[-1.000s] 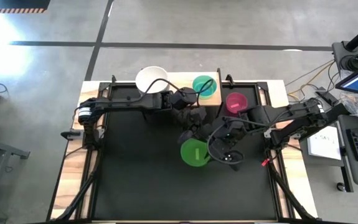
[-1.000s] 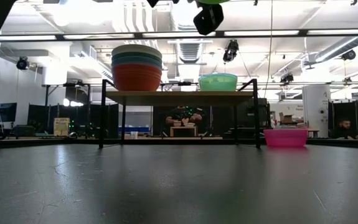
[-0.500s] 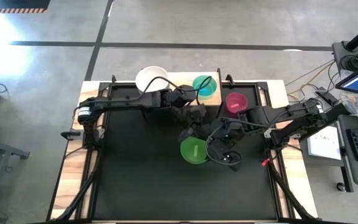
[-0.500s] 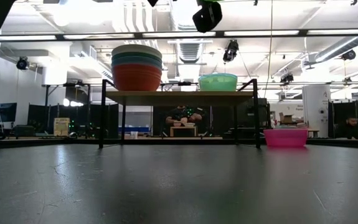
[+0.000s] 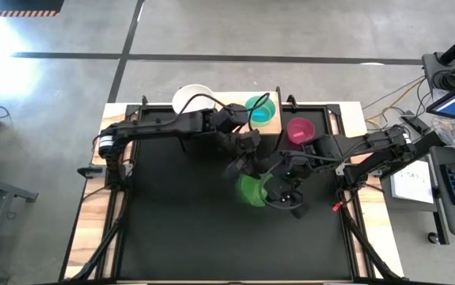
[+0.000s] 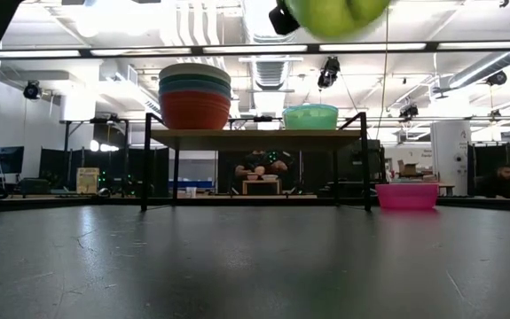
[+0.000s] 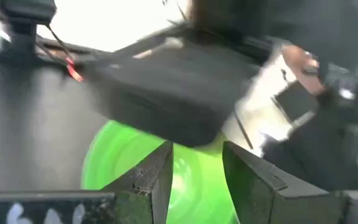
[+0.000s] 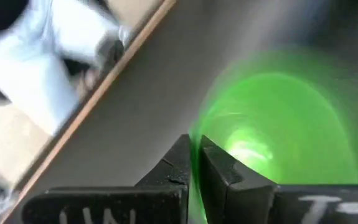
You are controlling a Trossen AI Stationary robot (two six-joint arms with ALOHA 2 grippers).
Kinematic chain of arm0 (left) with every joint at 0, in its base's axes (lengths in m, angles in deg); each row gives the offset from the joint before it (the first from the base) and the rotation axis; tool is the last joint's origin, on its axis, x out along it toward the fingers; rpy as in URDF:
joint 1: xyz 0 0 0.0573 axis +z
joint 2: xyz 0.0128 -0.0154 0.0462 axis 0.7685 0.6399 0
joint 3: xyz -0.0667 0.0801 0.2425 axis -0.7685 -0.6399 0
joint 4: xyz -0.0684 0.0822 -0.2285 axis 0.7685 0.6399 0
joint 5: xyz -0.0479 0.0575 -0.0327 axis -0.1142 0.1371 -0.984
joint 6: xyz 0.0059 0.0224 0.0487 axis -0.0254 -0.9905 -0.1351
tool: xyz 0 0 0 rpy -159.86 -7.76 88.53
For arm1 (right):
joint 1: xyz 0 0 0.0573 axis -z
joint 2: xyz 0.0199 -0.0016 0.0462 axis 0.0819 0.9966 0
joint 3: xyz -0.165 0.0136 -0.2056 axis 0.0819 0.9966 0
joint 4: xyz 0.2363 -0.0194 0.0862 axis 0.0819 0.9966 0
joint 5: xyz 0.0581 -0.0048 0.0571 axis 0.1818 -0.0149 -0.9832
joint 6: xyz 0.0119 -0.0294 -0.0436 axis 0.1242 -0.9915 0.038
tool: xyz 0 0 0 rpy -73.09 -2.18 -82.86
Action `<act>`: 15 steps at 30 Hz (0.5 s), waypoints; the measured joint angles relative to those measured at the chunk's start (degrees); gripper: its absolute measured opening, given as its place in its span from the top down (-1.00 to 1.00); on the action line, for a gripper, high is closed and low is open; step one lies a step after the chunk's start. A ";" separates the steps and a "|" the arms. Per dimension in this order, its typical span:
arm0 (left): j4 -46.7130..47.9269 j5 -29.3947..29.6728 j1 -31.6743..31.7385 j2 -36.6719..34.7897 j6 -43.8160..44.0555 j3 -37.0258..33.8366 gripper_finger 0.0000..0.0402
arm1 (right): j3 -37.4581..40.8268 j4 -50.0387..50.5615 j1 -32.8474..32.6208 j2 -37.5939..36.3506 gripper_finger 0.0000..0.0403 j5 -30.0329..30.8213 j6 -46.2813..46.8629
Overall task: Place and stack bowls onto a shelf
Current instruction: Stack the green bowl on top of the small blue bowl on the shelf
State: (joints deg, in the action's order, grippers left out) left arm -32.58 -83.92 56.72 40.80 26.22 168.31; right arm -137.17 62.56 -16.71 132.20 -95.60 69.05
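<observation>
A small green bowl (image 5: 252,190) hangs in the air over the middle of the table and shows at the top of the low view (image 6: 336,12). My right gripper (image 8: 195,163) is shut on its rim. My left gripper (image 7: 197,177) is open just beside it on the far-left side, and the bowl shows past its spread fingers. The shelf (image 6: 255,138) stands at the far edge. It carries a stack of large bowls (image 6: 195,96), red at the bottom and cream (image 5: 191,99) on top, and a pale teal bowl (image 6: 310,116). My right gripper pinches the green bowl's rim (image 8: 195,138) between its two fingers, one finger inside the wall and one outside. The bowl is clear of the table and tilted. My left gripper: I cannot tell whether a finger touches the bowl.
A pink bowl (image 6: 406,195) sits on the black tabletop to the right of the shelf (image 5: 300,131). Both arms crowd the space in front of the shelf's right half. The near half of the tabletop (image 5: 211,245) carries nothing.
The green bowl has tipped and swung in my right gripper's hold. It now hangs lower and fills the top of the low view, where only a sliver showed before. My left gripper has drawn back a little from the bowl toward the far edge.
</observation>
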 joint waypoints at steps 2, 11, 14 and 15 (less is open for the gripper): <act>4.42 -0.40 0.00 0.00 -2.41 2.40 0.39 | 0.10 2.72 0.07 -0.07 0.96 1.03 0.09; 31.08 13.79 -0.17 -0.11 -12.73 16.96 0.39 | 0.05 9.20 3.10 -0.34 0.96 12.50 -0.43; 37.19 17.73 -0.62 -0.11 -12.94 20.27 0.39 | 0.05 9.12 6.05 -0.66 0.96 16.75 -3.91; 39.03 18.46 -0.79 -0.11 -12.83 21.25 0.39 | 0.05 9.07 7.40 -0.73 0.96 17.86 -5.28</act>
State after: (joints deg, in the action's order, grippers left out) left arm 6.45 -65.46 55.92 40.69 13.39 189.56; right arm -137.12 71.63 -9.31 131.47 -77.74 63.77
